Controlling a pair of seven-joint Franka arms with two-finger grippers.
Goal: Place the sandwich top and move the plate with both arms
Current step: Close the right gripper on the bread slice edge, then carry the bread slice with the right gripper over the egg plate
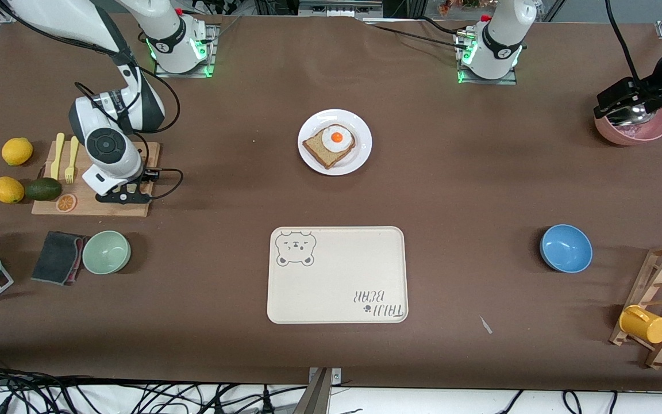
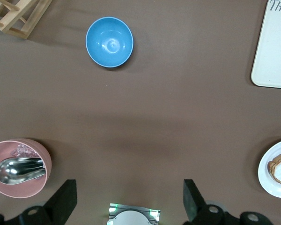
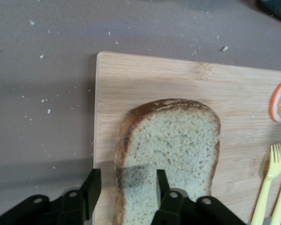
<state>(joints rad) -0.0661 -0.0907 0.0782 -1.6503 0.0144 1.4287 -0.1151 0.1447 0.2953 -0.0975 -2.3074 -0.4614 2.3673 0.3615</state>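
Note:
The sandwich top (image 3: 173,140), a plain wholemeal slice with a dark crust, lies flat on the wooden cutting board (image 3: 154,79). My right gripper (image 3: 127,178) is low over it, open. One of its fingers (image 3: 92,187) is beside the crust and the other is over the crumb, so the crust edge lies between them. In the front view the right gripper (image 1: 121,195) hides the slice. The white plate (image 1: 360,129) sits mid-table with an egg-topped bread slice (image 1: 331,144) on it. My left gripper (image 1: 624,106) waits, open (image 2: 129,187), over a pink bowl (image 2: 40,183).
A yellow knife and fork, an orange slice (image 1: 66,202), two lemons (image 1: 16,151) and an avocado (image 1: 43,188) are on or beside the board. Nearer the camera are a green bowl (image 1: 106,252), grey cloth (image 1: 58,257), bear tray (image 1: 337,275), blue bowl (image 1: 565,248) and a rack with a yellow cup (image 1: 644,324).

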